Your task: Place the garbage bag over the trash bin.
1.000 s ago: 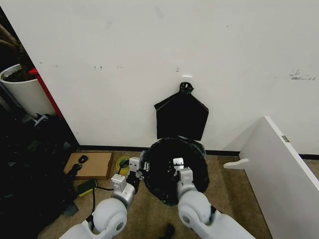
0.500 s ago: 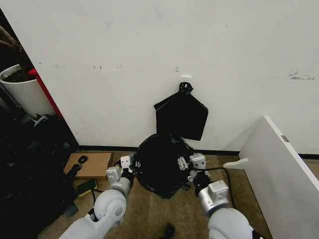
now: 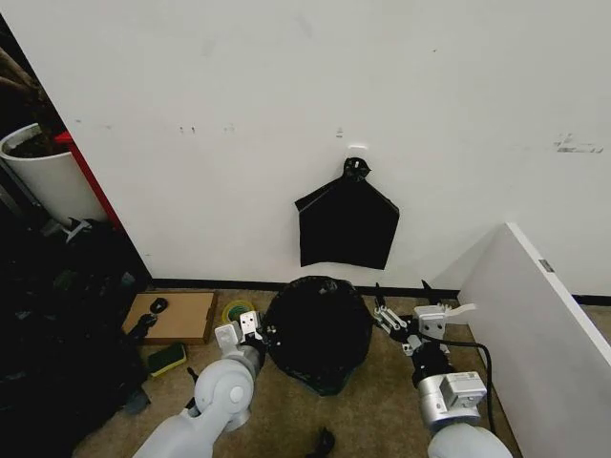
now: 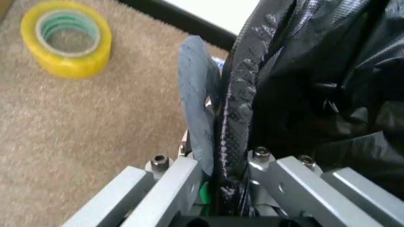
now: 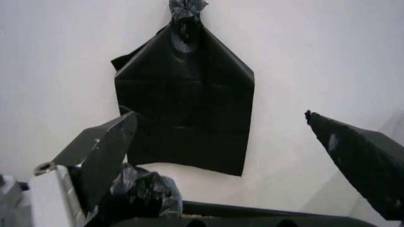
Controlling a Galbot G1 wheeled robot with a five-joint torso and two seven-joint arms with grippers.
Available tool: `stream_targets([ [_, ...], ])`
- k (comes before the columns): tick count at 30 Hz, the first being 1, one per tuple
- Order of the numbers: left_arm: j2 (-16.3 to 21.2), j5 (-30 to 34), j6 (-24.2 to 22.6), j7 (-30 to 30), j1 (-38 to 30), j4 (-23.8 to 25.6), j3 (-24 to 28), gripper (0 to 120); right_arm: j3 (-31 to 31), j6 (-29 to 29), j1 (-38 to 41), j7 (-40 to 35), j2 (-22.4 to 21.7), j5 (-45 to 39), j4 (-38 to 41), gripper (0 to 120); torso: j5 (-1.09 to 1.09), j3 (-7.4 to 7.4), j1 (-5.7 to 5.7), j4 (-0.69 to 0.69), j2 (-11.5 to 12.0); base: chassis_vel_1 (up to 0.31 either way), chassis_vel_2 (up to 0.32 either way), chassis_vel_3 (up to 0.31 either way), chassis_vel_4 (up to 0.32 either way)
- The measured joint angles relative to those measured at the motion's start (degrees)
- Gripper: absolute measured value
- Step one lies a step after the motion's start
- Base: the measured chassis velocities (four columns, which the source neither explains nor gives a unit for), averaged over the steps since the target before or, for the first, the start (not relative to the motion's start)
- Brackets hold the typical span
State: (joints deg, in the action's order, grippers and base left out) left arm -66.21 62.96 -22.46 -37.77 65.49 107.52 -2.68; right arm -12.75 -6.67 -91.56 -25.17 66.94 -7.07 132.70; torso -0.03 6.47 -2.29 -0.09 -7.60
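Right pincer (image 3: pixel 401 303) has let go of the garbage bag (image 3: pixel 318 329) and pulled off to the right since half a second ago; it now sits beside the bag, jaws spread wide, nothing between them. In the right wrist view its two dark fingers (image 5: pixel 104 151) stand far apart, with the flat black bag bundle (image 5: pixel 184 104) hanging on the wall behind and a bit of crinkled bag plastic low in the frame.

Left pincer (image 3: pixel 250 329) is at the bag's left edge, clenched on it. The left wrist view shows a fold of black plastic (image 4: pixel 243 104) pinched between the fingers (image 4: pixel 197 123).

The bag sits on the carpet floor (image 3: pixel 382 420) near the wall, just below the hanging bundle (image 3: pixel 347 222), draped over a round form. Trash bin itself is fully covered, no white visible.

Yellow tape roll (image 3: pixel 235 311) lies on the carpet just left of the left pincer, next to a flat cardboard piece (image 3: pixel 176 317). White plant pot (image 3: pixel 40 176) is well off to the left.
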Motion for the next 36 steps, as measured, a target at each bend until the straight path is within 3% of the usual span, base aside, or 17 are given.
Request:
stream_targets([
  [6,0.5,1.2,-2.7,-1.8,0.1,-0.7,-0.5,13,0.4,-0.3,0.4,-0.3,0.2,-0.1,-0.6,100,0.01,0.00,0.00,0.01,0.0,0.000,0.000,0.000,0.000],
  [10,0.9,3.5,-4.6,-1.7,0.1,0.0,-1.2,33,0.5,-1.0,0.6,-1.7,0.4,-0.3,-1.4,100,0.00,0.00,0.00,0.00,0.0,0.000,0.000,0.000,0.000],
  [12,0.9,3.5,-4.7,-1.6,0.0,0.0,-1.2,34,0.5,-1.0,0.6,-1.7,0.4,-0.4,-1.5,100,0.00,0.00,0.00,0.00,0.0,0.000,0.000,0.000,0.000],
  [15,0.9,3.5,-4.5,-1.2,-0.1,0.0,-1.4,48,0.5,-1.1,0.4,-1.8,0.4,-0.5,-1.5,100,0.00,0.00,0.00,0.00,0.0,0.000,0.000,0.000,0.000],
  [28,4.7,-2.2,-5.0,2.0,3.1,5.7,-1.8,97,0.8,-0.7,1.3,-1.5,1.0,-0.9,-2.6,100,0.00,0.00,0.00,0.00,0.0,0.000,0.000,0.000,0.000],
  [30,4.7,-2.3,-5.0,2.1,3.2,5.7,-1.8,97,0.8,-0.7,1.3,-1.5,1.0,-1.0,-2.7,100,0.00,0.00,0.00,0.00,0.0,0.000,0.000,0.000,0.000],
  [32,5.2,-8.7,-1.8,5.9,4.7,6.9,-1.8,100,0.3,1.0,1.7,-0.9,1.5,-1.5,-3.4,100,0.00,0.00,0.00,0.00,0.0,0.000,0.000,0.000,0.000],
  [34,5.0,-21.2,6.4,11.0,7.6,7.5,-2.0,100,-1.4,3.8,1.8,0.3,3.0,-2.1,-5.1,100,0.00,0.00,0.00,0.00,0.0,0.000,0.000,0.000,0.000],
  [36,4.9,-23.1,7.7,11.6,8.1,7.5,-2.0,100,-1.7,4.1,1.8,0.4,3.3,-2.2,-5.3,100,0.00,0.00,0.00,-0.01,0.0,0.000,0.000,0.000,0.000],
])
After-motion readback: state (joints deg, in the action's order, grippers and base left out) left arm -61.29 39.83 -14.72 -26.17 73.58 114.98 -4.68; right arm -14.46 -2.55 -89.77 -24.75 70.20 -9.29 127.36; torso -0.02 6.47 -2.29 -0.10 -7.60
